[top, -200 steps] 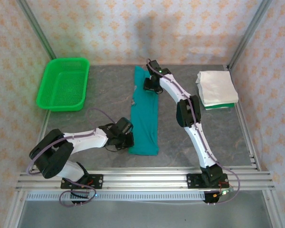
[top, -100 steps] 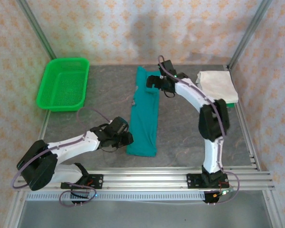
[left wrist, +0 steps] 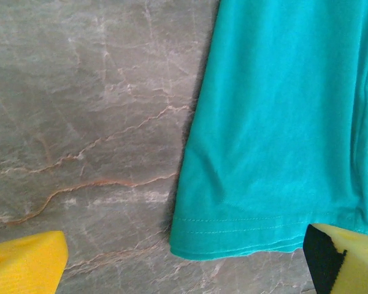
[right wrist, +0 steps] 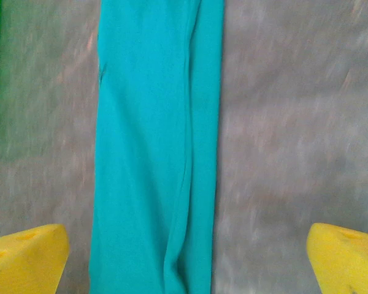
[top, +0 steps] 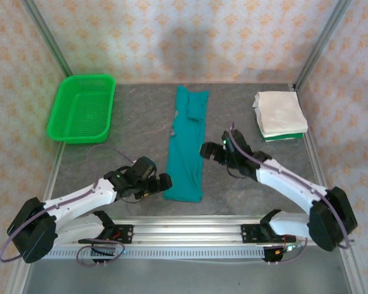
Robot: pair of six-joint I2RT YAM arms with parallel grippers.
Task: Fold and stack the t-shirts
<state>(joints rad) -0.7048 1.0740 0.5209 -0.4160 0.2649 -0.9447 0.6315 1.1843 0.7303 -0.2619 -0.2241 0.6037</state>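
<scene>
**Teal shirt lies in a long strip, both grippers spread wide**

The teal t-shirt lies flat in the middle of the grey stone table. It is folded lengthwise into a narrow strip running from the far side toward the arms, with its stitched hem at the near end. Well off to the far right sits a stack of folded white shirts, with a green shirt peeking out at the bottom.

The left gripper is just beside the strip's near left corner, jaws wide apart and holding nothing. From its wrist, one yellow pad is over bare stone and the other is by the hem's far corner. The right gripper sits just right of the strip's middle, jaws equally wide and empty. A green basket stands at the far left.
</scene>
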